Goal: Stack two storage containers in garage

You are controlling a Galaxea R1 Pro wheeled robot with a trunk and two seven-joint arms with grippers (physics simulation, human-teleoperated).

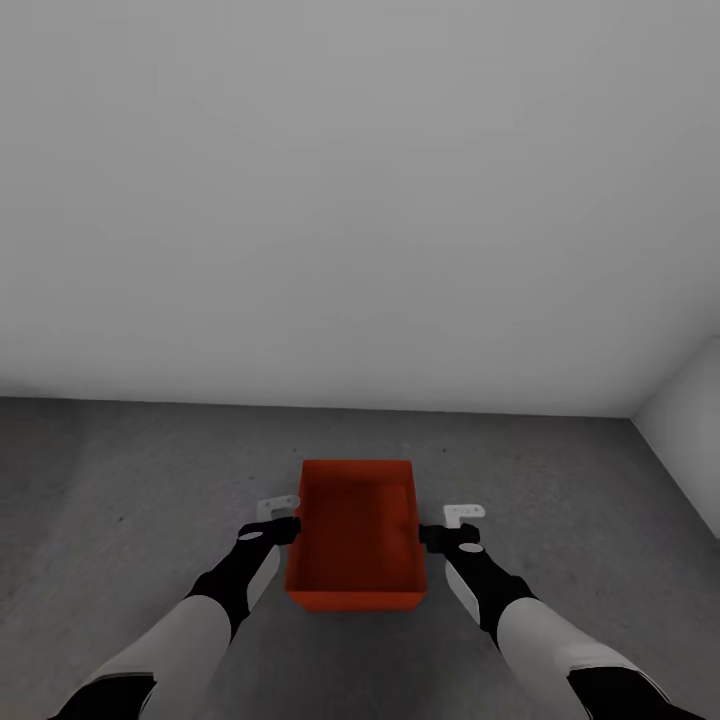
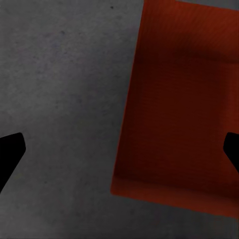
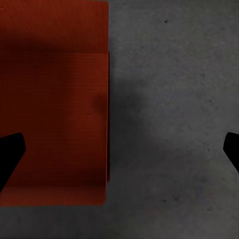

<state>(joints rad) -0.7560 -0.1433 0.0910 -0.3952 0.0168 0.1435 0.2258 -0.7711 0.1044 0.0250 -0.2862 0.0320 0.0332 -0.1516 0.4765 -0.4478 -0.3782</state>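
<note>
One orange-red storage container (image 1: 355, 545) rests upright and empty on the dark grey concrete floor (image 1: 140, 480) of the garage, right in front of me. My left gripper (image 1: 290, 522) is at its left long wall and my right gripper (image 1: 432, 528) at its right long wall. In the left wrist view the container (image 2: 179, 114) lies below the open left gripper (image 2: 119, 154), whose black fingertips (image 2: 10, 152) stand far apart on either side of the wall. In the right wrist view the open right gripper (image 3: 119, 154) likewise straddles the container (image 3: 55, 114) wall. The second container is out of view.
A plain white-grey wall (image 1: 360, 200) rises close behind the container. A second wall (image 1: 690, 400) meets it at a corner on the right. Bare concrete stretches to the left and toward me.
</note>
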